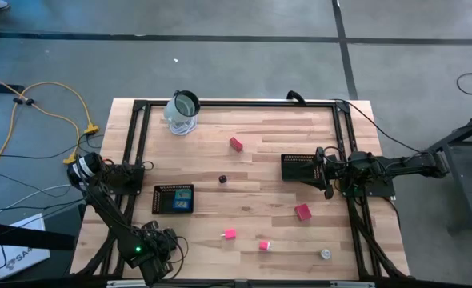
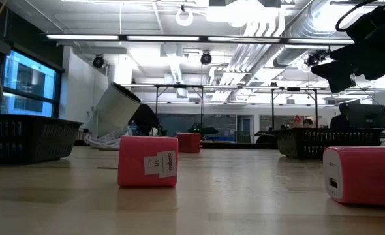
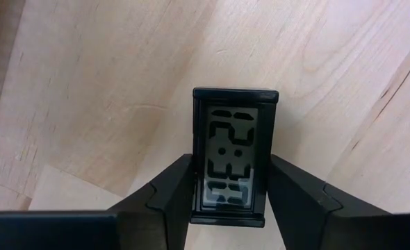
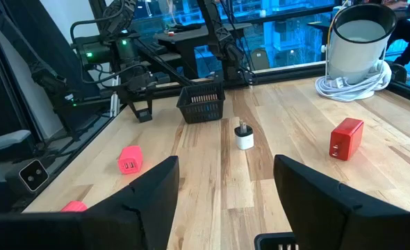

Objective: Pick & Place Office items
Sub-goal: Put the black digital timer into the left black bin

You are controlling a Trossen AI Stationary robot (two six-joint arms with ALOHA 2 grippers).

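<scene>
A small black-framed clock (image 3: 233,156) with a grey digit display stands between the fingers of my left gripper (image 3: 231,198), which is shut on it near the table's near left corner (image 1: 164,246); the high view hides the clock under the arm. My right gripper (image 4: 226,198) hangs open and level at the table's right side (image 1: 329,172), with nothing between its fingers. Lying loose on the wood are a red block (image 1: 236,144), a dark cube (image 1: 222,179), another red block (image 1: 302,211), two pink blocks (image 1: 230,234) (image 1: 264,245) and a whitish round piece (image 1: 326,254). My left gripper pinches the clock by its two long side edges (image 3: 195,187), at the end nearer the wrist. The fingers (image 3: 170,201) come from above, pointing steeply down, and lie along the clock's length. Whether the clock's far end (image 3: 236,94) rests on the table I cannot tell.
A black mesh tray (image 1: 162,200) holding a blue item sits at the left, and a second tray (image 1: 298,168) lies just beside my right gripper. A white container (image 1: 183,114) with a white cord stands at the far left. A black metal frame (image 1: 236,102) borders the table.
</scene>
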